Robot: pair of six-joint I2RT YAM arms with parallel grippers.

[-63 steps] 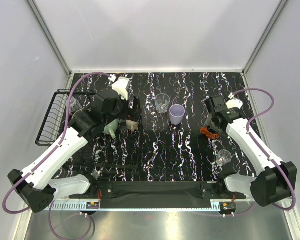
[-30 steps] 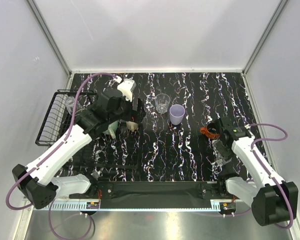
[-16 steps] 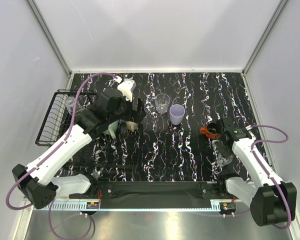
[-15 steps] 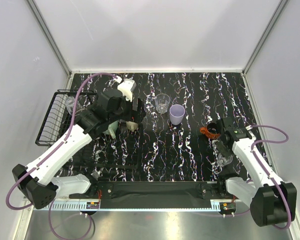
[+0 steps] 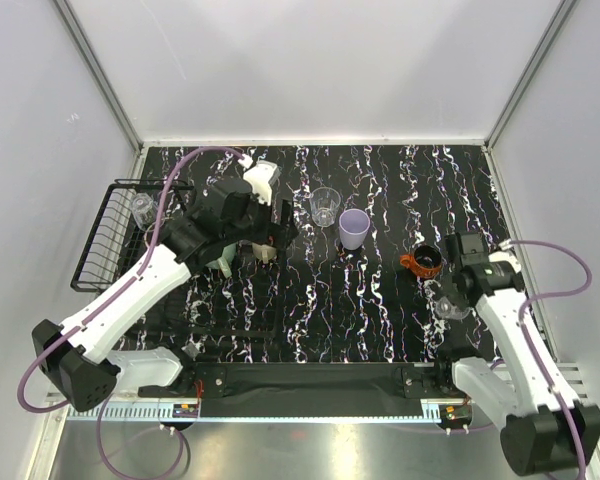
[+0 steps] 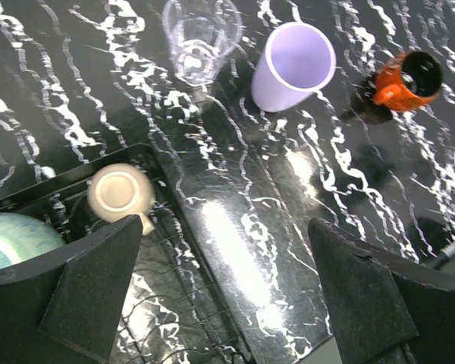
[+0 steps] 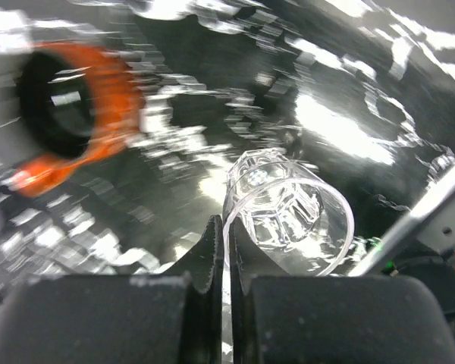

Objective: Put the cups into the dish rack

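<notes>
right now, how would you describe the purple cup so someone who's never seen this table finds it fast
Start at the black marbled table and look to its far middle, right of the dish rack. Two cups stand close together there; the lavender cup is the right-hand, nearer one. Its neighbour is a clear glass, while this one is opaque pale purple, with no handle.

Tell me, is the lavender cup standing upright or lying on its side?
Upright. The lavender cup stands on its base on the table, open mouth up; the left wrist view looks down into it.
</notes>
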